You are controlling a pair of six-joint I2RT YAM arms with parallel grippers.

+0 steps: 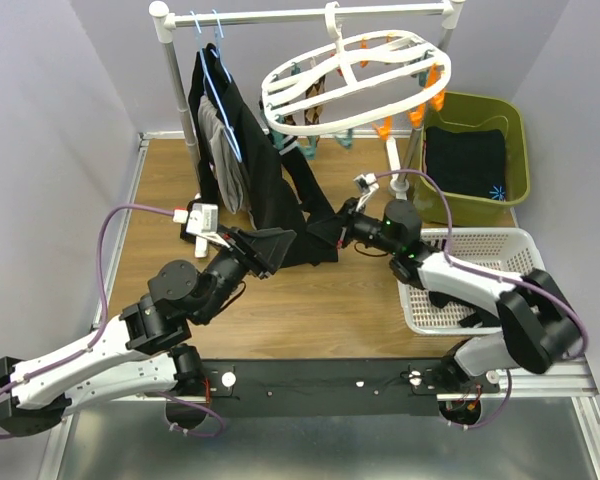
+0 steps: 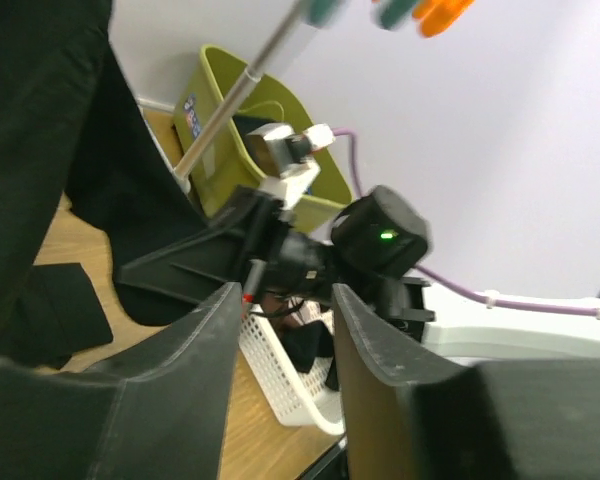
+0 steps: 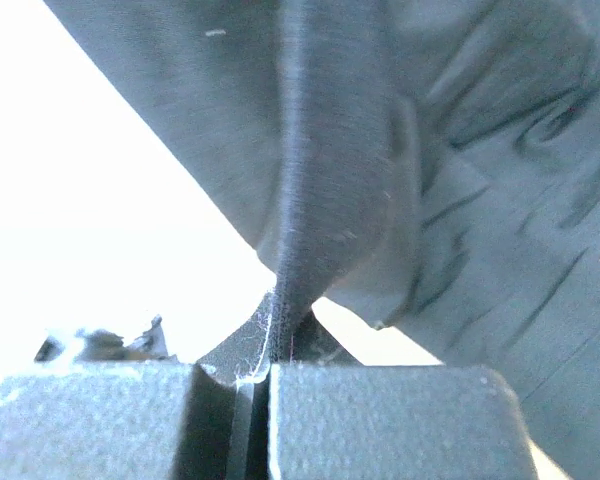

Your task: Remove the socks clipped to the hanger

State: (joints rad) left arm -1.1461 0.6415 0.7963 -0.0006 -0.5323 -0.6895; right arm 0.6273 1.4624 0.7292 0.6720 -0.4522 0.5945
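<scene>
Nearest in, the left gripper (image 2: 285, 300) is hovering over the middle of the table (image 1: 160, 200), left of centre. Its fingers are spread with nothing between them, and it is pointing across at the other arm.

Just right of it, the right gripper (image 3: 260, 372) is sitting with fingers pressed together, pinching a narrow fold of a dark sock (image 1: 305, 195) near its lower end. The cloth is bunching into a tight ridge right at the pads. A white basket (image 1: 480, 243) is lying at the table's right edge, beside the right arm.

The sock is running up and back from the pinch to the hanger (image 1: 330, 125), which is hanging off the rail (image 1: 310, 14) over the far edge, right of centre. Its top end is disappearing among the teal clips (image 1: 305, 148) at the hanger's near-left rim; can't tell which clip is gripping it. Other socks (image 1: 317, 97) seem to be dangling under the frame, too tangled to count. Black garments (image 1: 218, 120) are hanging just left of the sock, touching or overlapping it, so grabbing the wrong cloth is a risk.

Handling, as a judgement: the sock is looking light, limp and stretchy, neither slippery nor fragile. Pulling from the toe end is likely just stretching it and swinging the hanger before the clip lets go. A better hold is high up, just under the clip, or squeezing the clip itself with the free left gripper while the right is pulling the sock taut.
</scene>
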